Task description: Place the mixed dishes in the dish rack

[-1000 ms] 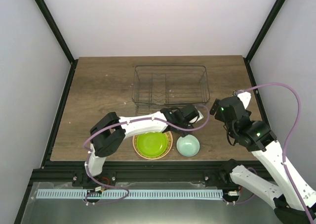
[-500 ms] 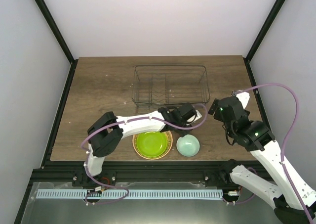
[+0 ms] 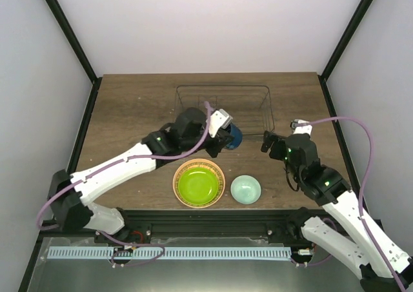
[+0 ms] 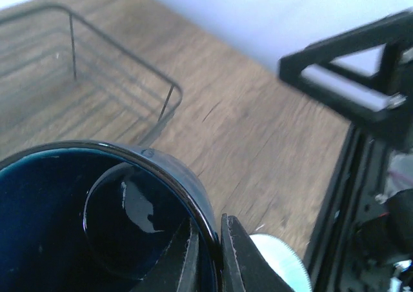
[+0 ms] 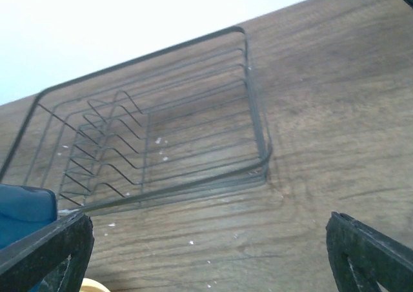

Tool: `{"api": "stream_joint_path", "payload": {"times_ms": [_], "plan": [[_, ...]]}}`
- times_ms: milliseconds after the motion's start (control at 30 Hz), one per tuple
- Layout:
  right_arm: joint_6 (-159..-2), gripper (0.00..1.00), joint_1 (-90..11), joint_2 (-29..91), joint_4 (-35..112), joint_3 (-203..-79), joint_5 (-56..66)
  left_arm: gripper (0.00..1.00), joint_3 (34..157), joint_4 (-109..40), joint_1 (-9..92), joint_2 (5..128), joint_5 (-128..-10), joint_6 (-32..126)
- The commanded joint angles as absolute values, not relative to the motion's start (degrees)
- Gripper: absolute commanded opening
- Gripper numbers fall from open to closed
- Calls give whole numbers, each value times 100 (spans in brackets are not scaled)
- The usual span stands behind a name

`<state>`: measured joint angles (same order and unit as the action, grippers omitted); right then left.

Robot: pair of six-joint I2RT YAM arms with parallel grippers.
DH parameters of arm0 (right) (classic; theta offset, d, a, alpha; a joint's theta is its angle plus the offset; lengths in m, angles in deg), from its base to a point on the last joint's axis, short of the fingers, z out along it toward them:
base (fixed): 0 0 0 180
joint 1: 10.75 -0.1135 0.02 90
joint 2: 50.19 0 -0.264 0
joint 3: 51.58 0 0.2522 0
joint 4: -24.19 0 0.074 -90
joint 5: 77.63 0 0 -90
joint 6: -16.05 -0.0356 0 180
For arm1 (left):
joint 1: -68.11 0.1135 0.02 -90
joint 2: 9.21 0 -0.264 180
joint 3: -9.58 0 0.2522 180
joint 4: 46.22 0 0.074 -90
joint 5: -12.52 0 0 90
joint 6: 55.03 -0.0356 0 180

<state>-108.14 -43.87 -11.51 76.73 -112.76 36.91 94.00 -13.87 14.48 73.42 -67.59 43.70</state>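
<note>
My left gripper (image 3: 224,136) is shut on the rim of the dark blue mug (image 3: 235,137) and holds it over the near edge of the wire dish rack (image 3: 222,89). In the left wrist view one finger is inside the mug (image 4: 97,221) and one outside, with the gripper (image 4: 216,243) pinching the rim. My right gripper (image 3: 274,144) is open and empty, right of the mug, near the rack's front right corner. The lime-green plate (image 3: 199,186) lies on an orange woven plate (image 3: 177,184) at the table's near edge. The mint bowl (image 3: 246,189) sits right of them.
The right wrist view shows the empty rack (image 5: 161,137), my open gripper (image 5: 210,256) over bare wood, and the mug (image 5: 22,211) at the left edge. Black frame posts (image 3: 339,40) stand at the table's corners. The mint bowl's rim also shows in the left wrist view (image 4: 281,263).
My left arm has swung and lifted the mug from the table right of the plates, moving it left and back toward the rack. My right gripper has shifted slightly left.
</note>
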Motion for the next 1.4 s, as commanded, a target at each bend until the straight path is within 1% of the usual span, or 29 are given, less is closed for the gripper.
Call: {"api": "stream_joint_path", "payload": {"times_ms": [0,167,300,400,467,600,733,867,1167,1367], "plan": [[-10372,100,-4353,-1360,6813,-11134,3405,0,9120,-2203,1718,6742,-6059,4843],[-9804,100,-4353,-1887,5764,-10366,2975,0,8194,-3247,2699,5939,-5300,6127],[-9628,100,-4357,-2030,5030,-9702,2399,0,7653,-3993,3377,5578,-5000,6968],[-9645,100,-4353,-1956,4422,-9327,1812,0,7389,-4843,3772,5592,-4655,7766],[-9700,100,-4350,-1940,3795,-9023,1426,0,7207,-5677,3986,5685,-4503,8381],[-9921,100,-4344,-1831,2583,-8471,672,0,6890,-7171,4282,5980,-4481,9524],[-10046,100,-4344,-1547,1039,-7884,-72,0,6761,-8116,4297,6199,-4729,10087],[-10003,100,-4311,-824,-471,-7550,-658,0,6617,-8781,4284,6337,-4925,10754],[-9723,99,-4300,519,-1895,-7811,-1427,0,5830,-9156,4014,5618,-5828,11594],[-9803,96,-4299,1352,-2651,-8032,-1754,0,5583,-10037,3676,5758,-6173,12231]]}}
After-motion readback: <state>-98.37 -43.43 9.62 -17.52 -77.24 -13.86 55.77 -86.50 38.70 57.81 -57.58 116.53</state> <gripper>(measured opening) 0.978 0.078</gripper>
